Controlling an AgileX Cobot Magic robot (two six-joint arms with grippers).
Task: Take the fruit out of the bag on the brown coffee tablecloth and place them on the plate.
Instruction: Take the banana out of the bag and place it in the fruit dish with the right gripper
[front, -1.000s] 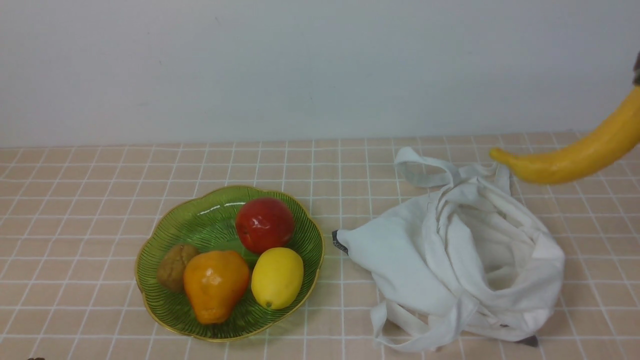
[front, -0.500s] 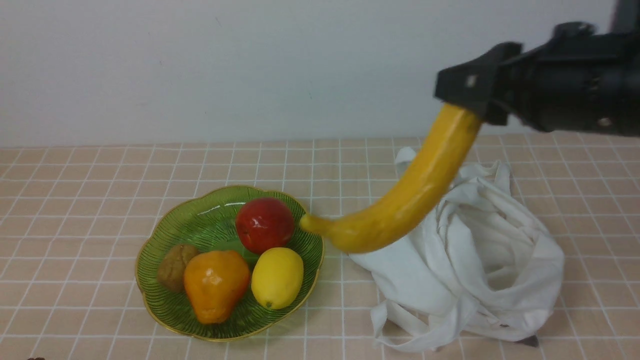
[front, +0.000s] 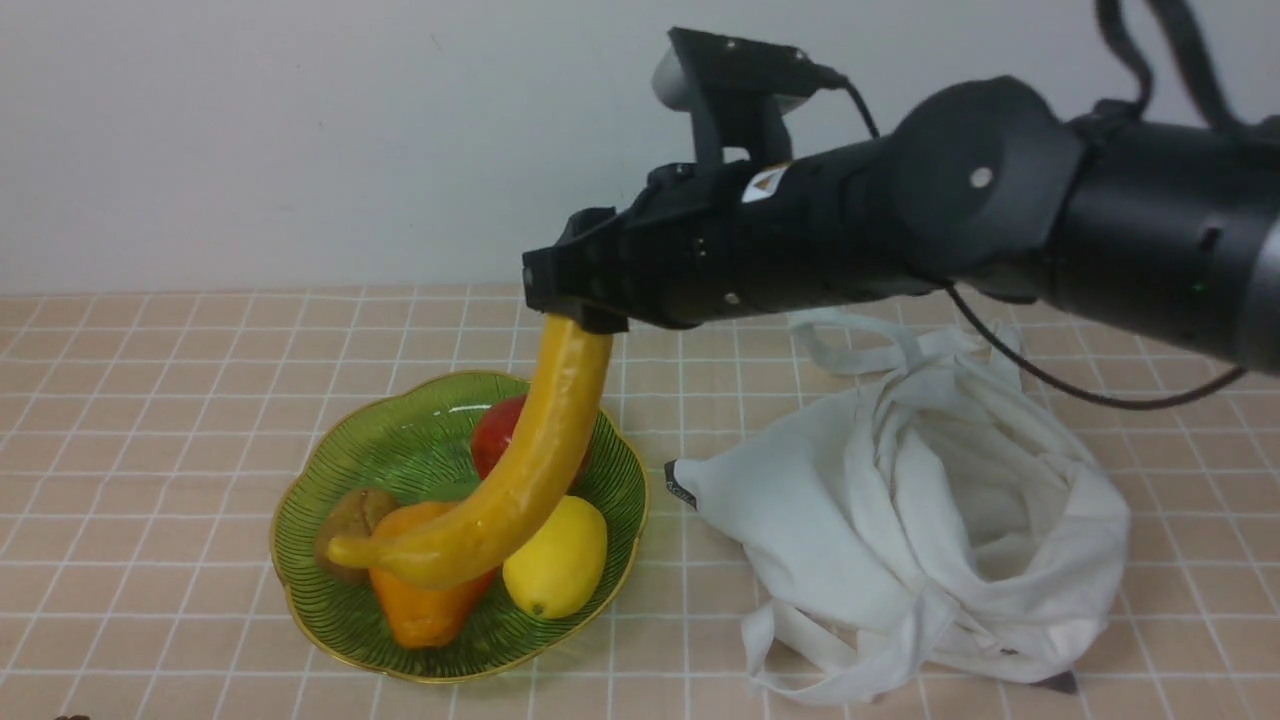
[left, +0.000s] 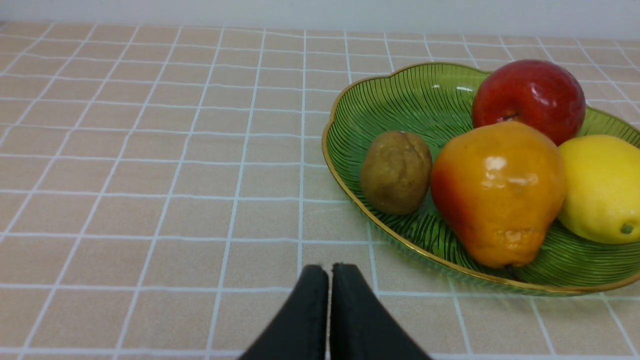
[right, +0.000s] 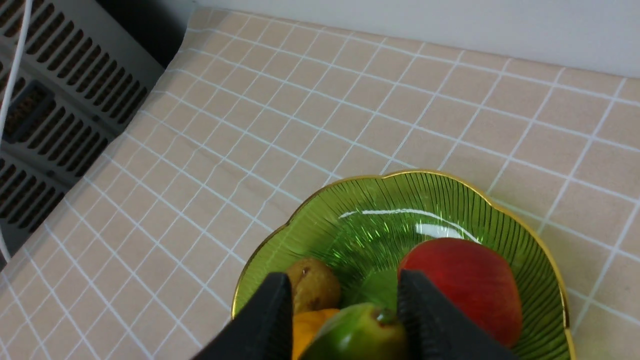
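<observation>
**Q:** Where is the banana?

**A:** Above the plate (front: 400, 450). The right fingers (right: 272, 320) clamp the banana (front: 520, 480) at its upper end, 1 finger on each side. It hangs curved, its lower tip in front of the brown fruit and the orange pear (front: 425, 610). A lemon (front: 560, 560) and a brown fruit (front: 350, 515) share the dish.

**Q:** And the bag?

**A:** The white bag (front: 900, 500) lies crumpled, mouth open, on the checked tablecloth (front: 150, 400) covering the desk, just right of the plate.

**Q:** The other arm?

**A:** The left fingers (left: 310, 300) are pressed together, holding nothing, low over the cloth near the plate.
</observation>
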